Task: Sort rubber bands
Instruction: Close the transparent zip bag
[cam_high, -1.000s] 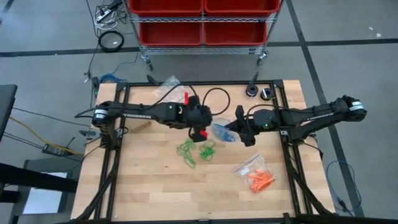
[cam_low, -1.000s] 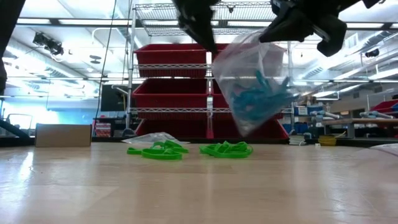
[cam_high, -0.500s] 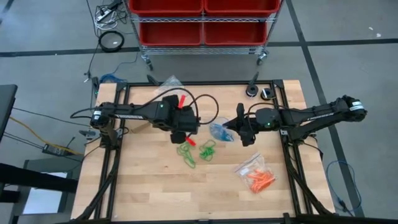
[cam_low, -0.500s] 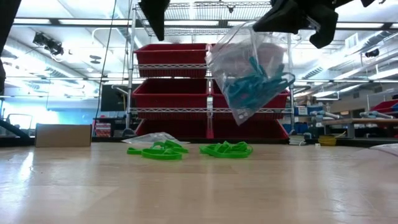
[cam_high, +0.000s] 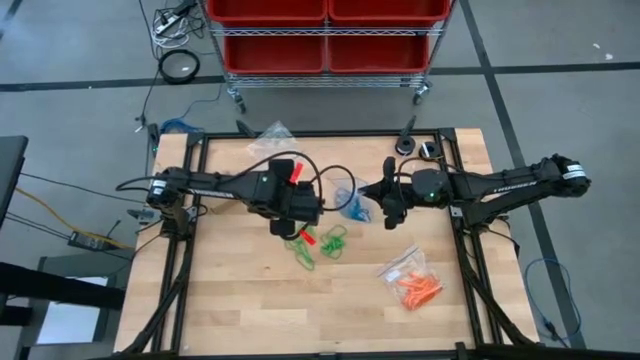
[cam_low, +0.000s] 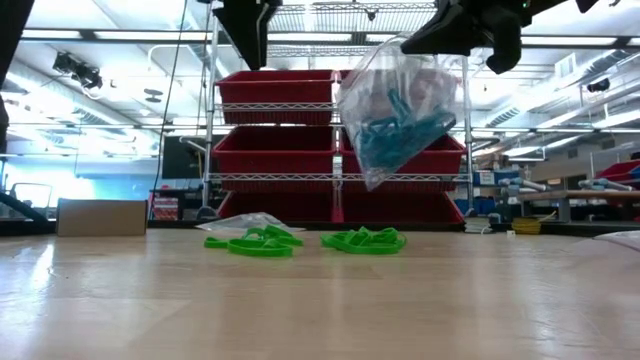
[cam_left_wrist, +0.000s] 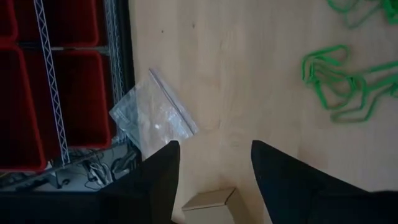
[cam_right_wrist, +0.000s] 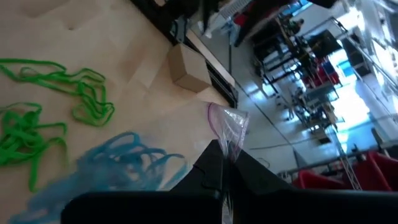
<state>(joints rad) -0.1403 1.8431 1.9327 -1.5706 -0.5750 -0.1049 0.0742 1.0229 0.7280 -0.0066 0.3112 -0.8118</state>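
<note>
While the right gripper (cam_high: 385, 197) pinched shut on the bag of blue rubber bands (cam_low: 395, 125), it hung clear above the table (cam_high: 240, 300); green bands (cam_high: 318, 243) lay loose below; the left gripper (cam_high: 296, 222) hovered open, empty, likely ready for them.

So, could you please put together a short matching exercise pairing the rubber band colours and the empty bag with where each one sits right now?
Things:
1. blue rubber bands
2. green rubber bands
3. orange rubber bands
4. empty clear bag

Places:
A. loose on the table's middle
B. at the table's far edge, flat
C. in a bag lying on the table, on the right arm's side
D. in a bag hanging from the right gripper, off the table

Pairs: 1-D, 2-A, 3-C, 4-B
</note>
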